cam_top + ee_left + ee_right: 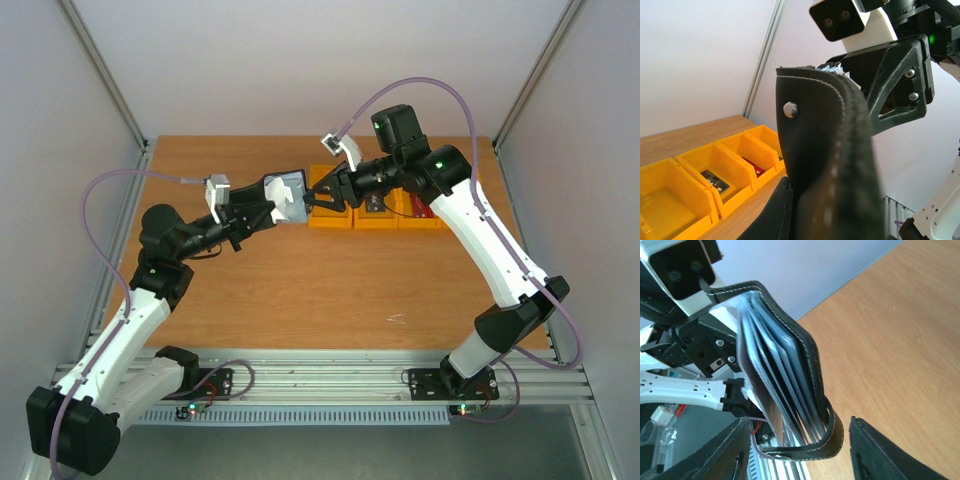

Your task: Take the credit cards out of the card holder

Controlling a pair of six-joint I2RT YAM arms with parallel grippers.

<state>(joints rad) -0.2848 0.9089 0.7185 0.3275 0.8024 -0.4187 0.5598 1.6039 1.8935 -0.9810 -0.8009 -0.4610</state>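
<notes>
The black card holder (pixel 285 193) hangs in the air over the back of the table, my left gripper (pixel 266 207) shut on its left side. In the left wrist view its stitched black cover (pixel 825 150) fills the middle, one finger (pixel 771 215) pressed against it. My right gripper (pixel 318 198) is open at its right edge. In the right wrist view the grey-blue sleeves (pixel 772 365) fan out, and the black strap (pixel 815 450) loops between the spread fingers of the right gripper (pixel 807 452). One dark credit card (pixel 715 181) and one red credit card (pixel 754 167) lie in yellow bins.
A row of yellow bins (pixel 375 212) stands on the wooden table (pixel 330 290) just behind and below the right gripper. Grey walls close in both sides and the back. The arm bases are bolted to the rail (pixel 320 385) at the near edge.
</notes>
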